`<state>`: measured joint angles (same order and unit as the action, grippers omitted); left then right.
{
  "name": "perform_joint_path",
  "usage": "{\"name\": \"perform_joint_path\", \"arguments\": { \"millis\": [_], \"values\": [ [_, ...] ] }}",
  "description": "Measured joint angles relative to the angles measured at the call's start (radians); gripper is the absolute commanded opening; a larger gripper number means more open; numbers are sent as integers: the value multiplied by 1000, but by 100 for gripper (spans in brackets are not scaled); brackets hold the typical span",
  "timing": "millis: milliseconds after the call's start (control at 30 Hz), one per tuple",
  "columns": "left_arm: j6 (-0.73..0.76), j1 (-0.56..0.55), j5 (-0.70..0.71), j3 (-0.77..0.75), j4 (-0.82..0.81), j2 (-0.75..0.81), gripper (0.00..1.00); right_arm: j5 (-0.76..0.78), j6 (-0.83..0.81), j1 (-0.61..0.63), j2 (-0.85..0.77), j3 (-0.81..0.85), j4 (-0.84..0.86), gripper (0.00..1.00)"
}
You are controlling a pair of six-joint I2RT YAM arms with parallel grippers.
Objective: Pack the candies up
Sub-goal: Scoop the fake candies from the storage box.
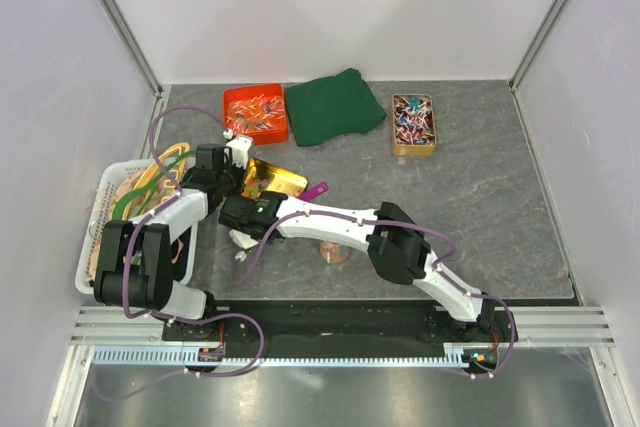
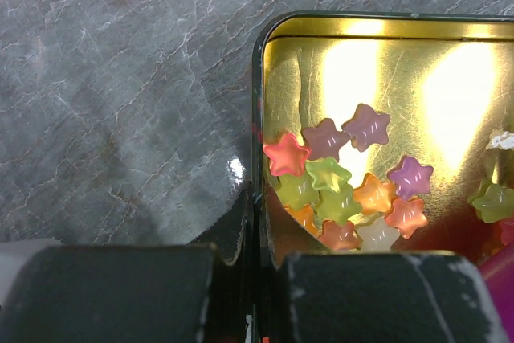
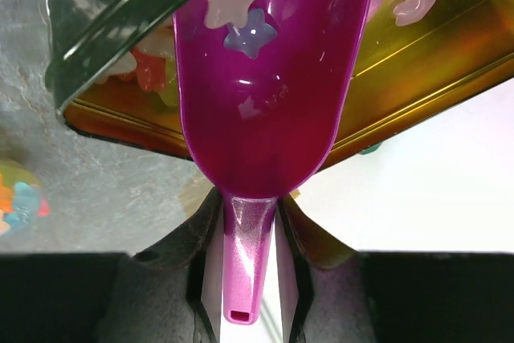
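Observation:
The candies (image 2: 345, 190) are small star-shaped pieces in orange, yellow-green, pink and purple, heaped in a gold tin (image 2: 450, 102). The tin lies left of centre in the top view (image 1: 285, 182). My left gripper (image 2: 259, 230) is shut on the tin's left wall, one finger inside and one outside. My right gripper (image 3: 250, 230) is shut on the handle of a magenta scoop (image 3: 265, 102). The scoop's bowl reaches into the tin (image 3: 426, 62) with two or three candies (image 3: 241, 18) in it. The scoop's handle end shows in the top view (image 1: 316, 190).
A small round container of candies (image 1: 335, 250) stands near the right forearm. At the back are an orange tray of wrapped sweets (image 1: 256, 113), a green cloth (image 1: 335, 107) and a gold box of twist-wrapped sweets (image 1: 413, 124). A white basket (image 1: 105, 217) sits at the left edge.

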<state>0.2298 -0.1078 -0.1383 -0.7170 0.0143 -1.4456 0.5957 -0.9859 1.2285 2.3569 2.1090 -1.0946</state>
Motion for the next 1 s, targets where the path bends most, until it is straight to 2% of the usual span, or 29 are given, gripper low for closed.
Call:
{"name": "perform_joint_path", "arguments": {
  "millis": [400,733,1000],
  "values": [
    [4,4,8,0,10,0,2,5,159,1,109,144,-11,0],
    [5,11,6,0,15,1,2,-16,232,-3,106,142,28,0],
    [4,8,-2,0,3,7,2,-31,212,-61,32,47,65,0]
  ]
}}
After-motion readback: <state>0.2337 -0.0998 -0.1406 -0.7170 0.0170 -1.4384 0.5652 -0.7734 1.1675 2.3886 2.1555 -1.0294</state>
